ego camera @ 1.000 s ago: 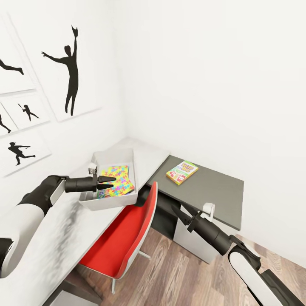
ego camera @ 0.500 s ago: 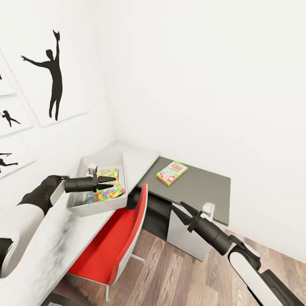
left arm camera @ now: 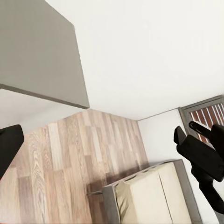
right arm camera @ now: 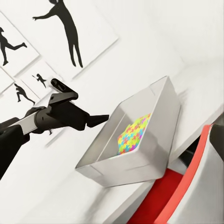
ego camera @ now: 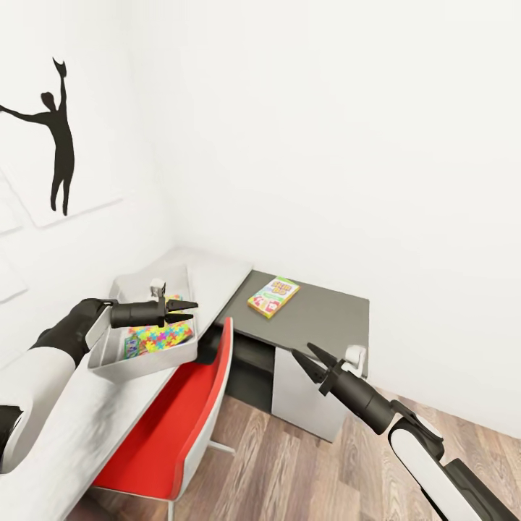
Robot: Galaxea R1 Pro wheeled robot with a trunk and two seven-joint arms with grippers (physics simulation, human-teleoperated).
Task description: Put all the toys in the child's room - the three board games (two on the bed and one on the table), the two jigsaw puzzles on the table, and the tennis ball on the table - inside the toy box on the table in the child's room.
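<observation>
Left hand: the left hand (ego camera: 184, 311) hangs in the air over the toy box, fingers parted and nothing between them; the right wrist view shows it (right arm camera: 100, 119) from the side, beside the box's rim.
Right hand: the right hand (ego camera: 307, 359) floats above the wood floor (ego camera: 304, 463), in front of the dark worktop, its two pointed fingers spread wide and empty.
Toy box: the grey toy box (ego camera: 116, 362) sits on the pale worktop (ego camera: 87, 427), close to that worktop's front edge, just under the left hand; the right wrist view catches its tall walls (right arm camera: 154, 140).
Jigsaw puzzle: a bright multicoloured jigsaw puzzle (ego camera: 161, 336) lies flat on the box floor, also seen from the right wrist (right arm camera: 133, 135); whether a second one lies under it, I cannot tell.
Board game: one green and yellow board game (ego camera: 273, 297) lies flat on the dark worktop (ego camera: 325, 318), well apart from the box and from both hands.
Chair: a red chair (ego camera: 166, 434) is tucked against the pale worktop, below the box.
Wall: a black silhouette picture (ego camera: 58, 137) hangs on the wall above the box.
Left wrist outlook: floorboards, a grey worktop slab (left arm camera: 42, 51) and a beige bed (left arm camera: 149, 196).
</observation>
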